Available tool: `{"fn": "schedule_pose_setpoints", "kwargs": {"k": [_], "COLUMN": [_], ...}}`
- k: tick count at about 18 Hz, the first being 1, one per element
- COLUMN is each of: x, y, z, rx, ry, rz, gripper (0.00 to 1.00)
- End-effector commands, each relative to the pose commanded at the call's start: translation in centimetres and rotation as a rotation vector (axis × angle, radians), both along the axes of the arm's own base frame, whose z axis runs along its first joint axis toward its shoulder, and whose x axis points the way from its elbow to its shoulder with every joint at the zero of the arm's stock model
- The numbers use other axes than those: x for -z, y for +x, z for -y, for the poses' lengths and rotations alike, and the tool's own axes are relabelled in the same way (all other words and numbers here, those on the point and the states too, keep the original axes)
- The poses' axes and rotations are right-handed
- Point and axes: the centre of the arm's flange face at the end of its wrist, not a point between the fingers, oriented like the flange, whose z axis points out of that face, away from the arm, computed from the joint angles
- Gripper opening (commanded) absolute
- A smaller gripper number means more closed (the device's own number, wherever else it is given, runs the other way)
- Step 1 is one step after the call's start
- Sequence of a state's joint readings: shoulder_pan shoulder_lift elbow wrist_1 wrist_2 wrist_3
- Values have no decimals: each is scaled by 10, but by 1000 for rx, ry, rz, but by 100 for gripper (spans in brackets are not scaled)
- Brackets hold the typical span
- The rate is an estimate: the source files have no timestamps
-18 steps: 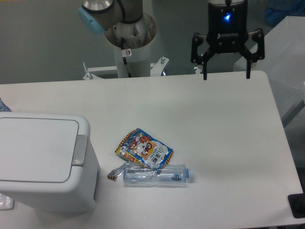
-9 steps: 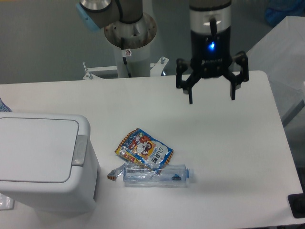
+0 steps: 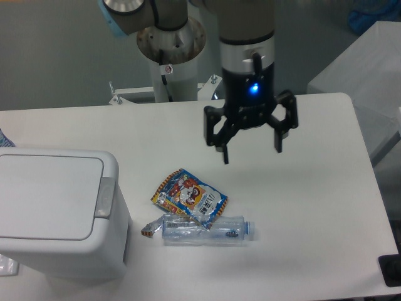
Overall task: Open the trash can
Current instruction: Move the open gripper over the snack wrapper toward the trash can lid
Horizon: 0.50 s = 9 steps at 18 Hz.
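The white trash can [image 3: 59,216] stands at the table's front left, its flat lid [image 3: 47,195] shut and the grey push-latch tab [image 3: 104,197] on its right edge. My gripper [image 3: 252,155] hangs open and empty above the middle of the table, well to the right of the can and behind the litter.
A colourful snack wrapper [image 3: 189,194] and a crushed clear plastic bottle [image 3: 205,229] lie just right of the can. The robot base [image 3: 169,44] stands behind the white table [image 3: 301,207]. A dark object [image 3: 391,269] sits at the front right corner.
My gripper has moved left and forward, from the table's back right edge toward its middle, and lower. It stayed open. The can, wrapper and bottle have not moved.
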<state>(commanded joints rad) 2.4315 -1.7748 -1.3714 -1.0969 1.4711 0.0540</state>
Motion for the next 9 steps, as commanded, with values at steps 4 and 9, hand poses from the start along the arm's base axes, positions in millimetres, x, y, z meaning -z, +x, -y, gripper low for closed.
{"fn": "schedule_pose_setpoints", "kwargs": {"k": [4,9], "x": [15,21], "y": [26,50], "z": [-31,-48], "rx": [40,21], "ry": [2,17], "rz": [9,50], "gripper": [100,100]}}
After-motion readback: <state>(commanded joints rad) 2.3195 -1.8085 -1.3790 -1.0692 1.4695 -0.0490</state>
